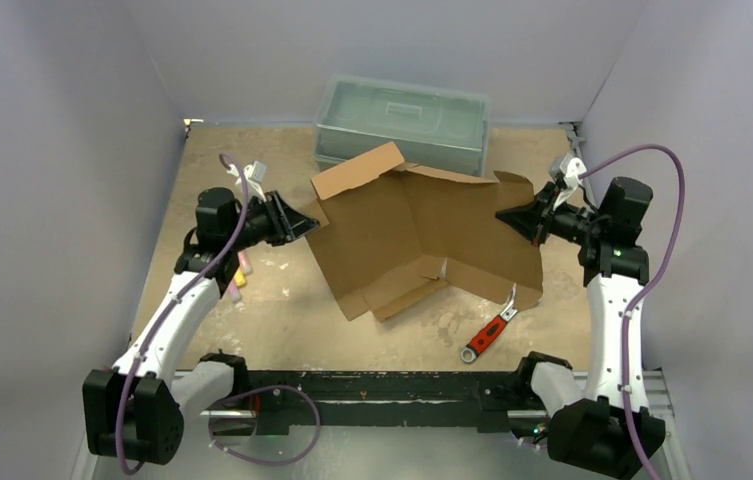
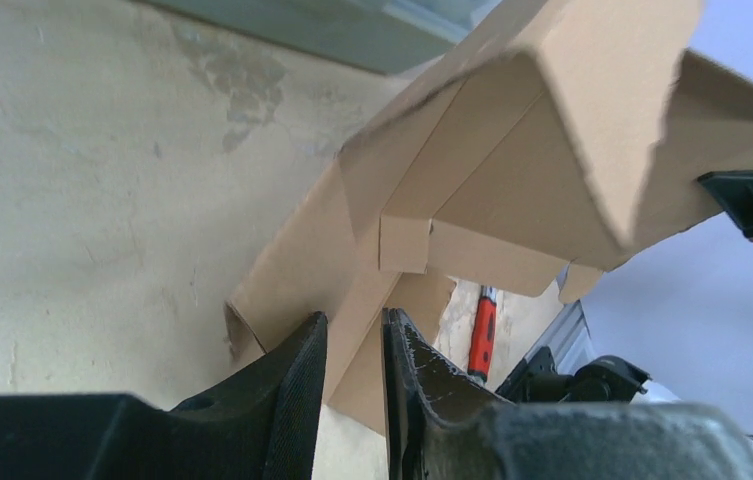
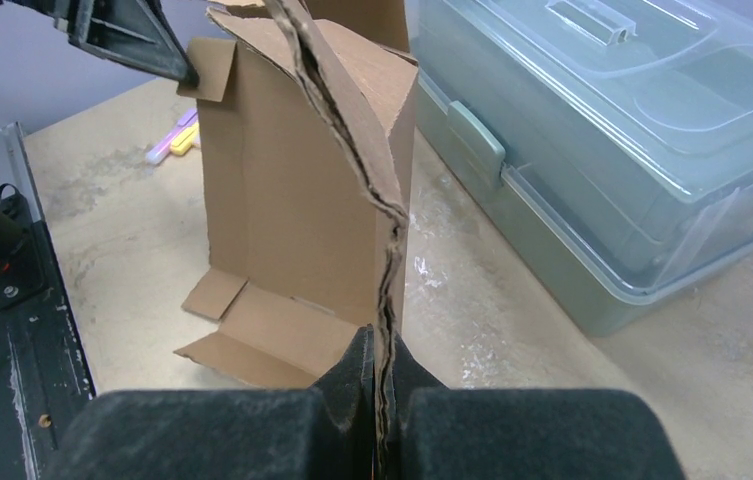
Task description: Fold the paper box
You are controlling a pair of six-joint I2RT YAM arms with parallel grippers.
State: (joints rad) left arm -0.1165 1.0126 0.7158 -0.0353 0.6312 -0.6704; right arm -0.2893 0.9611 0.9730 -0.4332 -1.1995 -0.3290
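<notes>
The paper box is a brown cardboard sheet with flaps, partly raised off the table between both arms. My left gripper is at its left corner. In the left wrist view its jaws are narrowly apart with nothing held between them. My right gripper holds the right edge. In the right wrist view it is shut on the upright corrugated edge of the box. Lower flaps rest on the table.
A grey-green plastic toolbox stands at the back, just behind the cardboard. A red-handled wrench lies near the front right. Coloured markers lie by the left arm. Grey walls enclose the table on three sides.
</notes>
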